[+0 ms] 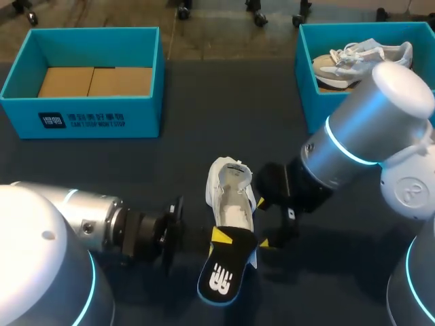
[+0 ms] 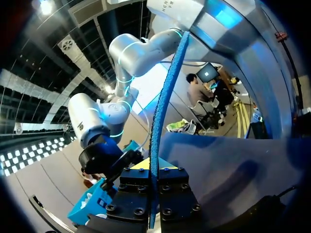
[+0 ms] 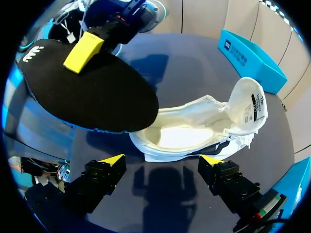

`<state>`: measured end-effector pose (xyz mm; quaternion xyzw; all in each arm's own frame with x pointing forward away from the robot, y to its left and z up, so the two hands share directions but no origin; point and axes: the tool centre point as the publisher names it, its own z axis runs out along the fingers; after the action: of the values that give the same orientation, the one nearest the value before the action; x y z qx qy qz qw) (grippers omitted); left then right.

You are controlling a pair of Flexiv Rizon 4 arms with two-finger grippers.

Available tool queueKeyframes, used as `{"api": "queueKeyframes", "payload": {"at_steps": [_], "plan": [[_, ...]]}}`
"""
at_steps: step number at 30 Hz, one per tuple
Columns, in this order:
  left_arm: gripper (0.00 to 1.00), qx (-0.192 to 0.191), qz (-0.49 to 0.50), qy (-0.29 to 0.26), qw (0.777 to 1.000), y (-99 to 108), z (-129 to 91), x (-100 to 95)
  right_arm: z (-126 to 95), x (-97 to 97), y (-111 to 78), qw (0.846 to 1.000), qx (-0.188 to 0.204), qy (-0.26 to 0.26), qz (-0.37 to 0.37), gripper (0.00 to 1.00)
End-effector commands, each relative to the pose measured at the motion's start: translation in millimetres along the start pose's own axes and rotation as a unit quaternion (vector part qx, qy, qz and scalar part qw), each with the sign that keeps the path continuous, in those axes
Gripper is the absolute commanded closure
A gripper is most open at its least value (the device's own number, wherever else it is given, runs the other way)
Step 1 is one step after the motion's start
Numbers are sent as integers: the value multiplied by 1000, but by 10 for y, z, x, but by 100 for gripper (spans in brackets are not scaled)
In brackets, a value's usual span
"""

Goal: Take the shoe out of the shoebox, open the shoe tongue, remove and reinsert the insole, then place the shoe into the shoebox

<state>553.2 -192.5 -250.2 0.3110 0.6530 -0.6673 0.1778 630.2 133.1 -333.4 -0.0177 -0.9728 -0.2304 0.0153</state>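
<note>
A white shoe (image 1: 230,193) lies on the dark table with its tongue pulled back and its inside bare (image 3: 194,128). Its black insole (image 1: 223,277), blue at the edge, is out of the shoe and hangs just above the heel end. My left gripper (image 1: 231,238) is shut on the insole; in the left wrist view the insole (image 2: 163,111) shows edge-on as a blue strip running up from between the fingers of that gripper (image 2: 153,194). My right gripper (image 1: 262,222) stands open right beside the shoe, its yellow tips (image 3: 112,159) spread along the shoe's side without touching it.
An open blue shoebox (image 1: 88,115) with a cardboard liner stands at the back left. A second blue box (image 1: 306,75) at the back right holds another pale shoe (image 1: 360,58). My right arm's elbow (image 1: 367,129) rises in front of that box.
</note>
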Motion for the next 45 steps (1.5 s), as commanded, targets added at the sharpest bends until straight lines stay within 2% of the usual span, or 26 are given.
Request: {"api": "queueKeyframes", "payload": {"at_steps": [1,8,13,24,26,30,45], "plan": [[100,10,-9,1,1000,180,74,-93,1,15,-12,1000,-1,-1,-1,0],[100,20,-11,5,1000,213,27,-146,1,15,-12,1000,-1,-1,-1,0],[100,22,-12,7,1000,220,37,-152,-78,-21,-15,1000,19,-6,9,0],[100,22,-23,16,999,260,25,-105,7,-198,-108,999,36,-10,11,0],[100,23,-25,16,999,263,22,-102,22,-210,-111,999,50,-7,8,0],[100,26,-27,15,999,245,-1,-101,34,-207,-113,998,48,-25,16,0],[100,37,-36,24,998,223,41,-35,34,-207,-113,998,48,-25,16,0]]}}
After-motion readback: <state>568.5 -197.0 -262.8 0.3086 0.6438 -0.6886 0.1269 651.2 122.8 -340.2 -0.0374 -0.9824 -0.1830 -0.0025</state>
